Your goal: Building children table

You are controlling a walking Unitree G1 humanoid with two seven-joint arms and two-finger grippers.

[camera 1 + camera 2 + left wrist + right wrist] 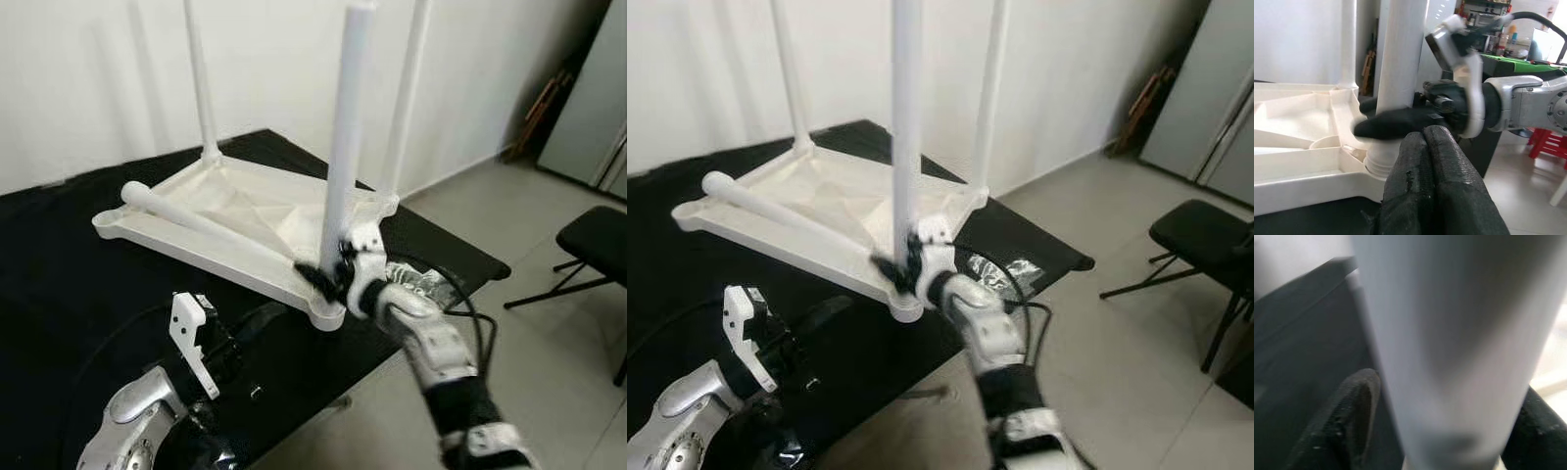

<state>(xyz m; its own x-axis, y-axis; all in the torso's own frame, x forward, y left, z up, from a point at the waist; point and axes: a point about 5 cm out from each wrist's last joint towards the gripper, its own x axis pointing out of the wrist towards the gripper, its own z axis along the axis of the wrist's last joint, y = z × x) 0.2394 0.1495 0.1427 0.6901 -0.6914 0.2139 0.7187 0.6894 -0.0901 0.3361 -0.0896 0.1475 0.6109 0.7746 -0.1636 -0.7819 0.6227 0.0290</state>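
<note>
Left gripper is hanging low at the near edge of the black-draped worktable, fingers pressed together, holding nothing, pointing toward the work but well short of it. Just past it, right gripper is open around the near table leg right above its base, one black finger on each side of the white tube. That leg is standing upright in the near corner socket of the inverted white children's tabletop, which is lying underside-up on the cloth. Key relation: leg's long axis is vertical, socket is directly below the gripper, so any seating or twisting looks like it's acting straight down along that axis; right arm is the one on it. Beyond, a loose fourth leg is lying diagonally across the tabletop's underside, rounded end toward the far left corner. Two more legs are standing upright in the far corners. Judging three of four fitted. A black chair is sitting off to the right on the tiled floor.
</note>
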